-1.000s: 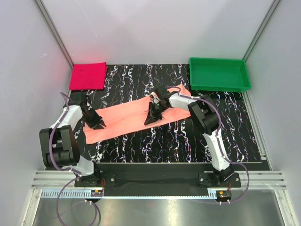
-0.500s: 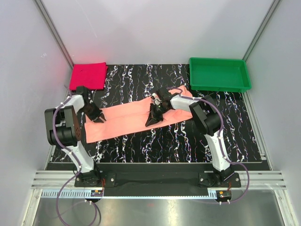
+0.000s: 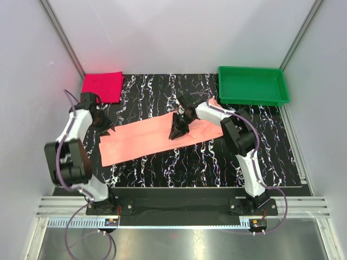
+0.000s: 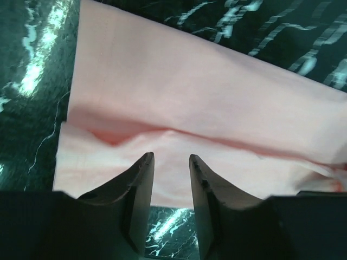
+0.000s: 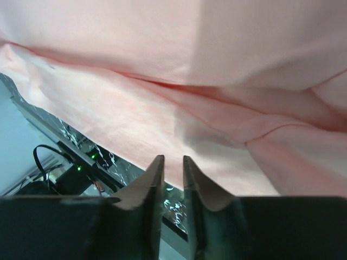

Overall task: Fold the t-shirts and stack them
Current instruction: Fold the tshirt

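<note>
A salmon-pink cotton t-shirt [image 3: 146, 136], already folded into a long narrow strip, lies slantwise across the middle of a black, white-veined marble-patterned worktop [image 3: 162, 165]. Its left end is nearer the arms and its right end is farther back. A magenta folded t-shirt [image 3: 102, 86] sits at the back left corner, probably as the start of the stack. A green plastic tray [image 3: 252, 85] sits at the back right. The strip's placement between the two arms likely allows a crosswise fold, with one end carried over the other. The left fingers [image 4: 135, 189] hover over the strip's left end, just inside its short edge, where a layered hem shows. They are narrowly parted, with only a slim gap between them. Pink cloth is visible through that gap and nothing is gripped. This looks like the position for pinching that end. The right fingers [image 5: 146, 189] sit low over the middle of the strip, among soft creases. They are drawn almost together, leaving only a thin slit, with no cloth visibly caught between them. They are opening and lifting away, having just let go of the cloth. Whether their tips still touch the fabric cannot be told.
</note>
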Robot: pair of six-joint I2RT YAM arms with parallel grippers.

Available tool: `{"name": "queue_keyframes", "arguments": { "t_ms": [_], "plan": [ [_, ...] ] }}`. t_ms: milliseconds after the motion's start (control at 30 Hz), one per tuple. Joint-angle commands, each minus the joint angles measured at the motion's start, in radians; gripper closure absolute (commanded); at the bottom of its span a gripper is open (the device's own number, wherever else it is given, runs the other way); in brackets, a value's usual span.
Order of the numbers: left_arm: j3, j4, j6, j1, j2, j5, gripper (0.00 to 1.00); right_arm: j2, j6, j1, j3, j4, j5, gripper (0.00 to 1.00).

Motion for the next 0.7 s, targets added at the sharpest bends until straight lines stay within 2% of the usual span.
{"name": "queue_keyframes", "arguments": {
  "t_ms": [0,167,300,333,467,500,533,667],
  "plan": [
    [-0.032,-0.001,-0.005,-0.027,-0.192,-0.104,0.61,-0.045,-0.035,0.001,0.134,-0.113,0.124,0.71],
    [-0.101,-0.012,-0.013,-0.033,-0.177,-0.061,0.62,-0.065,-0.012,-0.002,0.213,-0.235,0.287,0.52],
    [-0.162,0.023,-0.039,-0.001,-0.148,-0.041,0.64,-0.068,0.063,-0.027,0.254,-0.332,0.443,0.32],
    [-0.179,0.034,-0.038,0.032,-0.147,-0.033,0.64,-0.068,0.074,-0.032,0.264,-0.365,0.482,0.23],
    [-0.173,0.062,-0.015,0.1,-0.119,-0.015,0.64,-0.063,0.109,-0.044,0.299,-0.416,0.552,0.18],
    [-0.169,0.065,-0.004,0.102,-0.111,-0.018,0.64,-0.068,0.126,-0.044,0.303,-0.421,0.552,0.12],
    [-0.162,0.066,-0.001,0.105,-0.099,-0.022,0.64,-0.068,0.14,-0.045,0.304,-0.433,0.591,0.01],
    [-0.173,0.107,0.001,0.125,-0.016,-0.005,0.64,-0.036,0.18,-0.067,0.339,-0.481,0.653,0.0]
  ]
}}
